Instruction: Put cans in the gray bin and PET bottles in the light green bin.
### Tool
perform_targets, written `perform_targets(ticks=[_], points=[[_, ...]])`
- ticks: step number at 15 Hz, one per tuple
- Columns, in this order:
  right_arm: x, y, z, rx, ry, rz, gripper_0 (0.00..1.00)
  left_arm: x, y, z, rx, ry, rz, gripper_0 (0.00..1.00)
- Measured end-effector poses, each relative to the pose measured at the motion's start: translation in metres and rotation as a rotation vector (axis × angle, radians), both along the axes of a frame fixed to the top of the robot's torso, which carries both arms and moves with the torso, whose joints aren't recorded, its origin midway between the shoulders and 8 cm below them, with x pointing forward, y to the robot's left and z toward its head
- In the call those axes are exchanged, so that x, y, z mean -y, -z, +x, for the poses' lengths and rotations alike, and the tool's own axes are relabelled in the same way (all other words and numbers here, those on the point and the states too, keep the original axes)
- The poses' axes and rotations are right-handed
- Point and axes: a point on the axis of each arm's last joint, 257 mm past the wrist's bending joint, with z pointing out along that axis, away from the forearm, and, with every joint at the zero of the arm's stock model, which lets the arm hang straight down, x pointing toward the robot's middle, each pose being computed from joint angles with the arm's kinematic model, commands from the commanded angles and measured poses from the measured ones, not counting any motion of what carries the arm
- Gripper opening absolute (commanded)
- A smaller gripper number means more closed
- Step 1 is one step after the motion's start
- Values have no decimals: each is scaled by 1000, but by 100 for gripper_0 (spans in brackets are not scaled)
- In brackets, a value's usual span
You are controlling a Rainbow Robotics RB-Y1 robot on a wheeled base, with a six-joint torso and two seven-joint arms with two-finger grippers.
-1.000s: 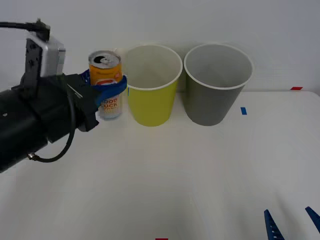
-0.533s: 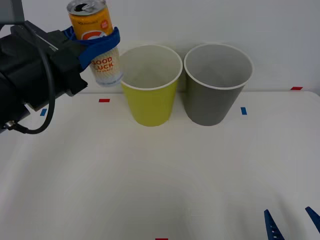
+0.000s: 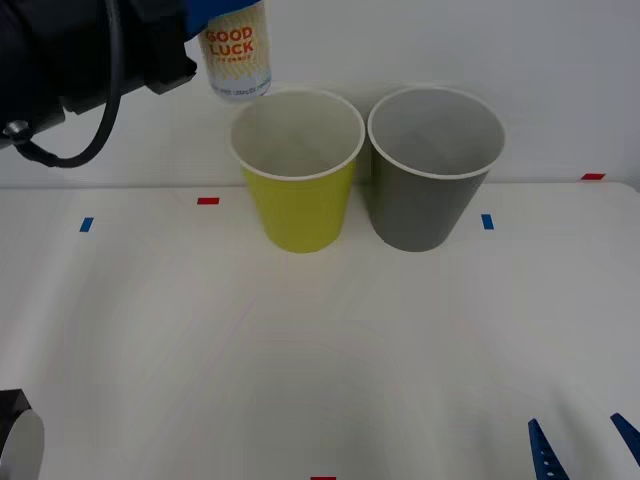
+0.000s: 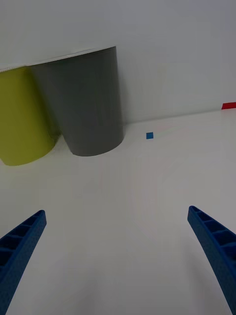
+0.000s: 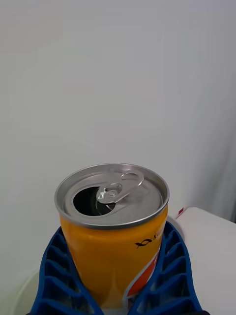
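Can (image 3: 237,58) in left gripper (image 3: 205,20), above light green bin (image 3: 298,165)

A bare test setup in a lab: a plain white surface (image 3: 300,350) meets a blank white wall (image 3: 450,40), and small red (image 3: 208,201) and blue tape squares (image 3: 487,221) mark positions on it, as on a staged robot trial bench.

A white table (image 3: 320,350) runs back to a plain white wall (image 3: 420,40). Small red (image 3: 208,201) and blue tape marks (image 3: 487,221) dot the tabletop near its far edge. Light is soft and even.
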Motion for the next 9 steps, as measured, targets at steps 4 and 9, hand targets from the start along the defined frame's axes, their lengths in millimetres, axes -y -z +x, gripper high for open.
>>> perform_targets(ticks=[4, 9], points=[[0, 0, 0, 0, 0, 0, 100, 31, -12, 25, -75, 71, -12, 0], [0, 0, 0, 0, 0, 0, 100, 71, -20, 58, -164, 127, -17, 0]])
